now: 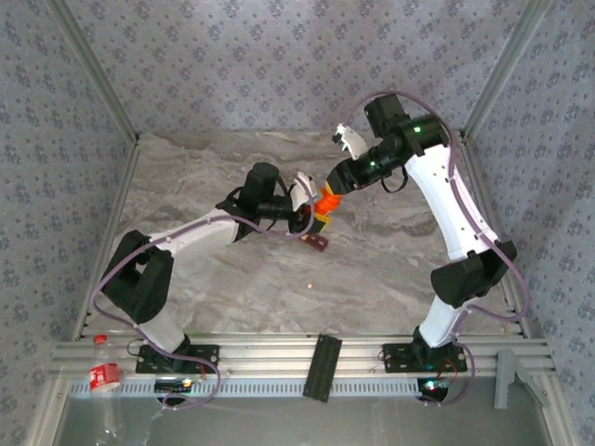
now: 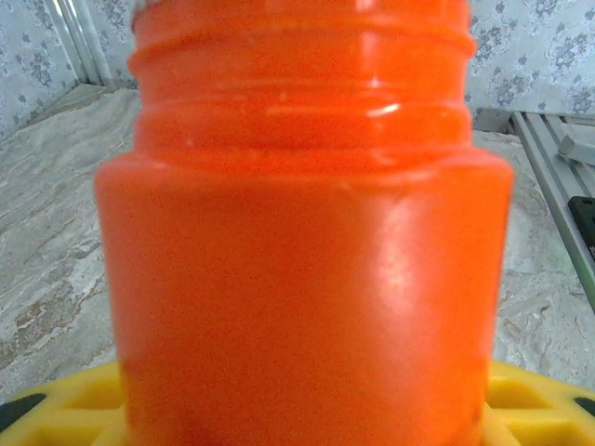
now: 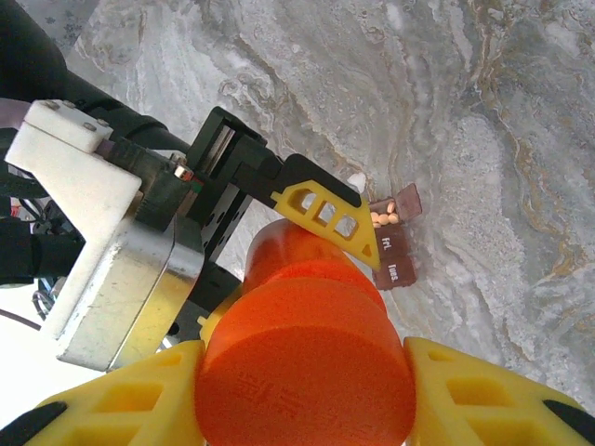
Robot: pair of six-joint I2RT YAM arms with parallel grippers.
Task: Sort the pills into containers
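at the near left corner, beside the left arm's base, sits a clear plastic bottle [image 1: 104,373] with a red label. the left gripper [image 1: 314,216] reaches to the middle of the marble table [image 1: 186,279]. its yellow fingers [image 2: 535,400] are closed against the sides of the orange bottle [image 2: 307,260], whose threaded neck points up in the left wrist view. the bottle is held off the table, its long axis slanting from the right gripper down toward the containers [image 3: 394,255]. that dark reddish strip lies mid-table, just nearer the bases than the two grippers. from the right wrist its long axis runs away from the camera. its shut lids carry white day labels, and the far lid stands open over a cluster of pale pills [image 3: 384,218]. the left gripper's finger and the bottle leave the strip's near part in view. a lone pale speck [image 1: 310,286] lies on the table nearer the bases, and a black bar [image 1: 322,365] rests across the front rail. the right gripper [image 3: 302,348] clamps the bottle's flat round end between its yellow fingers. a grey bracket [image 1: 507,376] sits at the near right.
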